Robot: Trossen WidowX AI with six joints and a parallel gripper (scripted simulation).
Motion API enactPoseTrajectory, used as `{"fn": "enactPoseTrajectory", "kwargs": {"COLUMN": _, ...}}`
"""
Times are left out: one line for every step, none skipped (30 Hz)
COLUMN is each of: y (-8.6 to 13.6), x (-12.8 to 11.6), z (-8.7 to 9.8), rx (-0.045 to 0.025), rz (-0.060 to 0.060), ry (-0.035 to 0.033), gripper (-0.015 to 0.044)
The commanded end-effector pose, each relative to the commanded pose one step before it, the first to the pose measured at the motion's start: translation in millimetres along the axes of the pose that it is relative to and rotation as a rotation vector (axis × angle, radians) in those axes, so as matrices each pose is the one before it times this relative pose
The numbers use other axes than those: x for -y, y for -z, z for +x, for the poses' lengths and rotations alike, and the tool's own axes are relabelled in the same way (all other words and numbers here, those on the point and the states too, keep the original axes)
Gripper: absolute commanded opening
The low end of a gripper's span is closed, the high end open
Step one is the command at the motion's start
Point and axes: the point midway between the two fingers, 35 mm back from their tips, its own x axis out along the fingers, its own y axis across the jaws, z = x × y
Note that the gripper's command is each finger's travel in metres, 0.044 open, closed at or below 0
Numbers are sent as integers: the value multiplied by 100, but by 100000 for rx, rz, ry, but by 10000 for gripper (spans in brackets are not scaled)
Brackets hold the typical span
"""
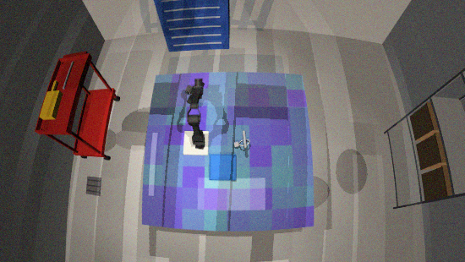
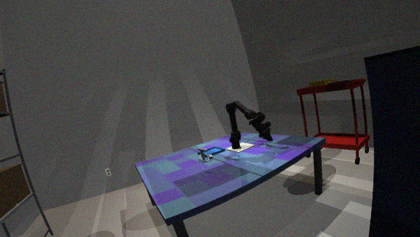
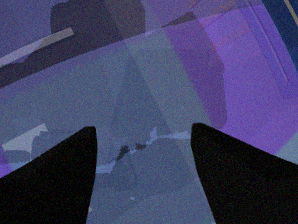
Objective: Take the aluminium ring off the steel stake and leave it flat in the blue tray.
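Noting surface (image 1: 292,169) (image 2: 168,206) first: broad, rectangular, patchworked in violet, teal and pale blue, edges bowed by the lens, dark legs beneath. Next in size, black jointed arm (image 1: 194,118) (image 2: 234,120), matte, standing on a thin whitish plate (image 1: 188,150) (image 2: 247,146); reaching away from tray and stake alike. Blue tray (image 1: 222,167) (image 2: 214,150): square, shallow, smooth, low-rimmed, near both plate and stake.

Steel stake (image 1: 246,150) (image 2: 203,154): grey, upright, capped by a straight cross-bar (image 1: 244,137) (image 2: 203,149). Jaws (image 1: 199,81) (image 2: 270,139): black, tapered, parted partway, grasping nothing; bare patchwork seen through the gap.

Key relation: ring well apart from jaws, off to the side of the arm's base rather than along its present reach. Judged to need a wide swing about the base before any descent. Aluminium ring (image 1: 249,146) (image 2: 205,161): pale, slender, round, encircling stake foot below cross-bar, not in tray. Smallest, welded tab (image 1: 237,144) (image 2: 210,156): stubby, light, pointing toward base side in top view; likely the best grip. Exact tilt of ring: cannot tell.
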Motion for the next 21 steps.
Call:
{"fn": "enactPoseTrajectory", "kwargs": {"y": 3253, "x": 974, "z": -1426, "rx": -4918, "rz": 13105, "ry": 4956, "gripper": 200}}
{"fn": "enactPoseTrajectory", "kwargs": {"y": 709, "x": 313, "z": -298, "rx": -989, "rz": 3050, "ry": 1214, "gripper": 200}}
{"fn": "enactPoseTrajectory", "kwargs": {"y": 704, "x": 320, "z": -293, "rx": -975, "rz": 3053, "ry": 1223, "gripper": 200}}
{"fn": "enactPoseTrajectory", "kwargs": {"y": 698, "x": 327, "z": -288, "rx": -961, "rz": 3055, "ry": 1231, "gripper": 200}}
{"fn": "enactPoseTrajectory", "kwargs": {"y": 692, "x": 334, "z": -284, "rx": -947, "rz": 3057, "ry": 1239, "gripper": 200}}
{"fn": "enactPoseTrajectory", "kwargs": {"y": 686, "x": 340, "z": -279, "rx": -933, "rz": 3059, "ry": 1246, "gripper": 200}}
{"fn": "enactPoseTrajectory", "kwargs": {"y": 680, "x": 347, "z": -275, "rx": -919, "rz": 3061, "ry": 1254, "gripper": 200}}
{"fn": "enactPoseTrajectory", "kwargs": {"y": 674, "x": 354, "z": -270, "rx": -905, "rz": 3063, "ry": 1261, "gripper": 200}}
{"fn": "enactPoseTrajectory", "kwargs": {"y": 668, "x": 360, "z": -266, "rx": -891, "rz": 3065, "ry": 1269, "gripper": 200}}
{"fn": "enactPoseTrajectory", "kwargs": {"y": 662, "x": 366, "z": -261, "rx": -877, "rz": 3067, "ry": 1276, "gripper": 200}}
{"fn": "enactPoseTrajectory", "kwargs": {"y": 656, "x": 372, "z": -257, "rx": -862, "rz": 3069, "ry": 1283, "gripper": 200}}
{"fn": "enactPoseTrajectory", "kwargs": {"y": 649, "x": 378, "z": -252, "rx": -848, "rz": 3071, "ry": 1290, "gripper": 200}}
{"fn": "enactPoseTrajectory", "kwargs": {"y": 643, "x": 384, "z": -248, "rx": -834, "rz": 3073, "ry": 1296, "gripper": 200}}
{"fn": "enactPoseTrajectory", "kwargs": {"y": 637, "x": 390, "z": -244, "rx": -819, "rz": 3075, "ry": 1303, "gripper": 200}}
{"fn": "enactPoseTrajectory", "kwargs": {"y": 630, "x": 396, "z": -239, "rx": -805, "rz": 3076, "ry": 1309, "gripper": 200}}
{"fn": "enactPoseTrajectory", "kwargs": {"y": 623, "x": 401, "z": -235, "rx": -791, "rz": 3078, "ry": 1315, "gripper": 200}}
{"fn": "enactPoseTrajectory", "kwargs": {"y": 617, "x": 407, "z": -231, "rx": -776, "rz": 3080, "ry": 1322, "gripper": 200}}
{"fn": "enactPoseTrajectory", "kwargs": {"y": 610, "x": 412, "z": -226, "rx": -762, "rz": 3082, "ry": 1328, "gripper": 200}}
{"fn": "enactPoseTrajectory", "kwargs": {"y": 603, "x": 418, "z": -222, "rx": -748, "rz": 3084, "ry": 1333, "gripper": 200}}
{"fn": "enactPoseTrajectory", "kwargs": {"y": 597, "x": 423, "z": -218, "rx": -733, "rz": 3085, "ry": 1339, "gripper": 200}}
{"fn": "enactPoseTrajectory", "kwargs": {"y": 590, "x": 428, "z": -213, "rx": -719, "rz": 3087, "ry": 1344, "gripper": 200}}
